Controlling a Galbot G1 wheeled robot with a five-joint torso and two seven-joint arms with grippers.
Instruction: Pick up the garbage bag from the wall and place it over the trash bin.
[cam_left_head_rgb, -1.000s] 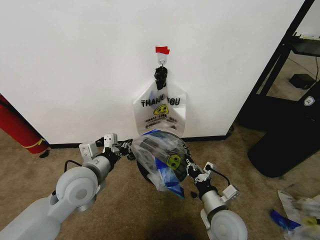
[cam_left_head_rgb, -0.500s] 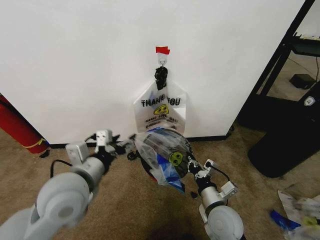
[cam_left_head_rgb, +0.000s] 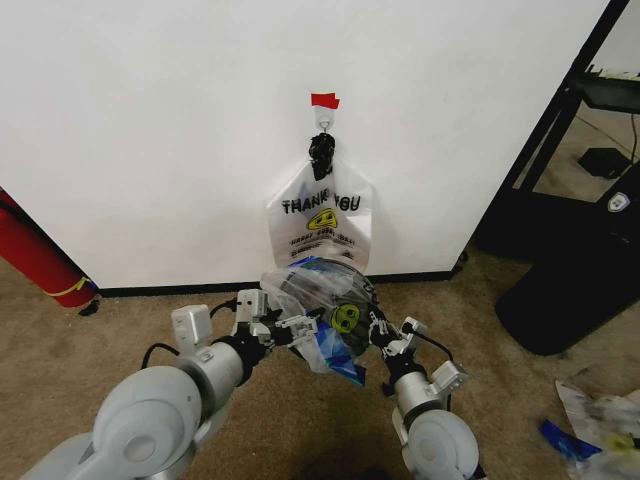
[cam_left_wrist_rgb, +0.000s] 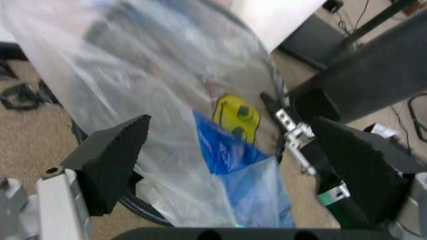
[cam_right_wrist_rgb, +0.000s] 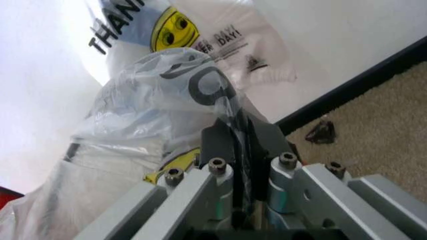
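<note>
Garbage bag (cam_left_head_rgb: 322, 305): clear plastic, blue edging, yellow smiley, draped in a crumpled heap over the top of the trash bin (cam_left_head_rgb: 352, 282), low on the carpet floor (cam_left_head_rgb: 520, 390) just in front of the wall (cam_left_head_rgb: 150, 130). Bin's dark rim partly visible through and around the plastic. A loose blue-edged flap hangs down the near side of the bin.

Left claw (cam_left_head_rgb: 283, 325): at the bag's left side, fingers spread wide. In the left wrist view, both black fingers (cam_left_wrist_rgb: 113, 155) stand well apart with bag plastic (cam_left_wrist_rgb: 167, 115) lying between them; not pinched.

Right claw (cam_left_head_rgb: 380, 333): at the bag's right side, against the bin's edge. In the right wrist view, its jaws are pressed together on a fold of the bag (cam_right_wrist_rgb: 167, 95), film pinched in the narrow slit.

On the wall above: small hook (cam_left_head_rgb: 323, 122) under a strip of red tape (cam_left_head_rgb: 324, 100), with a second printed bag (cam_left_head_rgb: 320, 225) ("THANK YOU", smiley) hanging from it, reaching down to just behind the bin. Black baseboard (cam_left_head_rgb: 160, 290) along the wall foot.

Red cylinder (cam_left_head_rgb: 35, 250) leaning at far left. Large black bin (cam_left_head_rgb: 570, 285) at right, beside a black rack (cam_left_head_rgb: 560, 120).
</note>
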